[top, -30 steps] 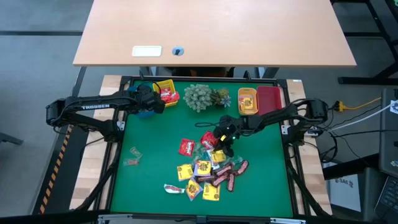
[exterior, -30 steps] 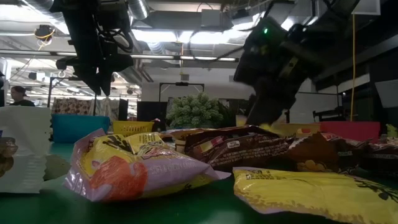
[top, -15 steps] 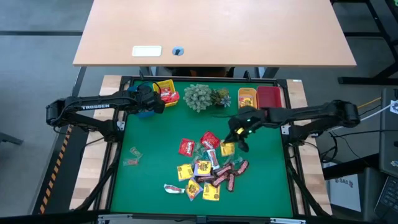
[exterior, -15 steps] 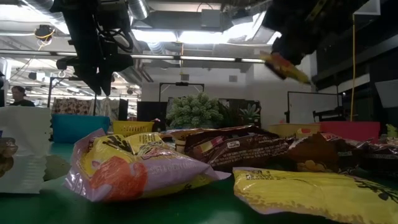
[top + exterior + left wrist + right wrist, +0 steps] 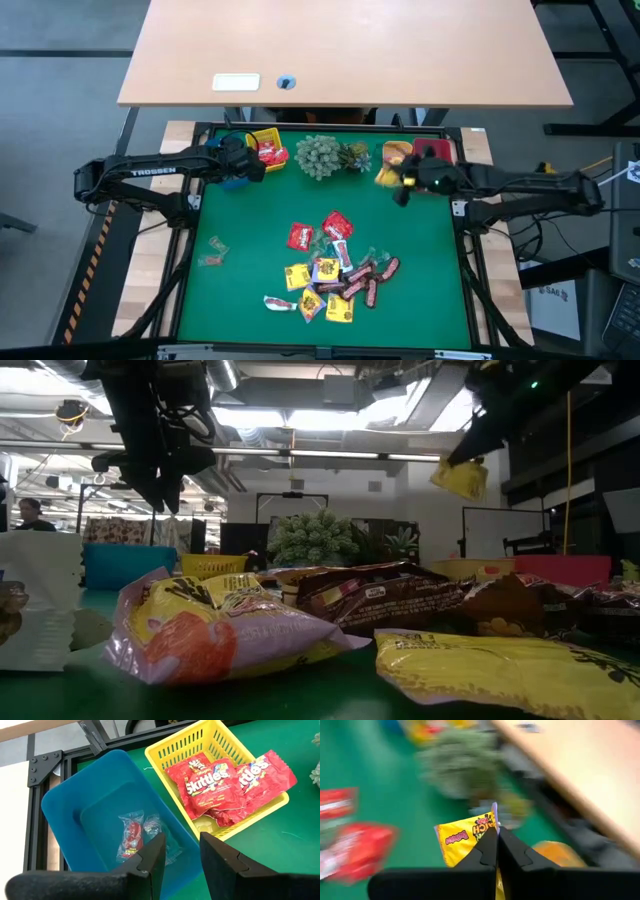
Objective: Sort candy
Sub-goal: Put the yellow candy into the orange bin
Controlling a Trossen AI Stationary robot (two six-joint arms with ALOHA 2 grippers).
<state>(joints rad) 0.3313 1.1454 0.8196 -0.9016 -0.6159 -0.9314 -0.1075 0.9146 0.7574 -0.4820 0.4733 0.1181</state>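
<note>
We work over a green counter (image 5: pixel 240 290), ringed by a black frame, with a pale wooden desk (image 5: pixel 345 50) beyond it. Nearest us the candy pile (image 5: pixel 330 265) lies mid-mat: yellow square packets, red packets and dark bars, touching and overlapping, while two pale wrappers (image 5: pixel 212 252) sit well apart on the left. These are light, soft, crinkly and probably slippery, so we judge a pinch on a flat sealed edge the safest hold.

Farther back, the right end effector (image 5: pixel 497 837) is clamped on a yellow packet (image 5: pixel 465 842) by its edge, carried above the mat just beside the orange bin (image 5: pixel 397 153) and red bin (image 5: pixel 434 152); its print can be partly read, "Patch".

The left end effector (image 5: pixel 180 855) hovers, fingers apart and empty, over the blue bin (image 5: pixel 65 805), which holds clear-wrapped sweets. The yellow bin (image 5: pixel 220 742) beside it holds red packets marked "Skittles" (image 5: pixel 215 775).
</note>
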